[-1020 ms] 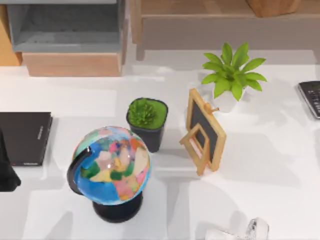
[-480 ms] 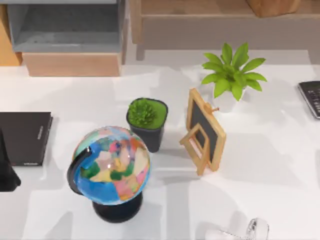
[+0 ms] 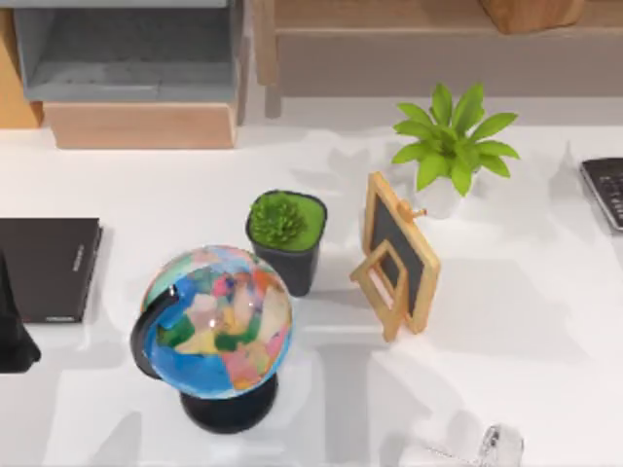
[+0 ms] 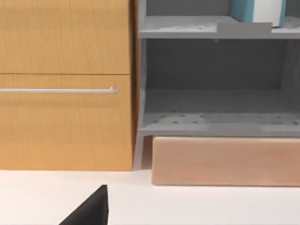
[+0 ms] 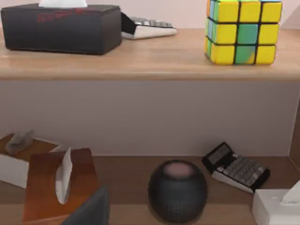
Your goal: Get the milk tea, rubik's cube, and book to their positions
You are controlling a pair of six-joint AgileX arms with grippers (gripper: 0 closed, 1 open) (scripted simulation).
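From above, you are looking down on a white worktop (image 3: 545,321). A globe (image 3: 216,321) on a black stand sits toward the front left, with a small black plant pot (image 3: 286,236) just behind it to the right. Right of that pot stands a little wooden easel chalkboard (image 3: 397,255), and behind the easel is a leafy green plant (image 3: 452,146) in a white pot. A thin flat black book (image 3: 47,268) lies at the left edge, and a dark calculator (image 3: 605,191) is cut off by the right edge. A dark object stands at the left edge, in front of the black book; a pale object lies at the front edge, right of centre. You cannot tell from here how either tool stands.

In the left wrist view you face a wooden cabinet front (image 4: 65,84) with a metal handle bar (image 4: 58,90), and beside it a grey shelf unit (image 4: 215,93). The book (image 4: 258,10), teal with white page edges, stands on the upper grey shelf.

In the right wrist view the rubik's cube (image 5: 243,31) rests on a wooden shelf (image 5: 150,63), well apart from a black tissue box (image 5: 61,28) on the same shelf. Below sit a round dark speaker (image 5: 178,190), a calculator, and a brown tissue box (image 5: 58,185).
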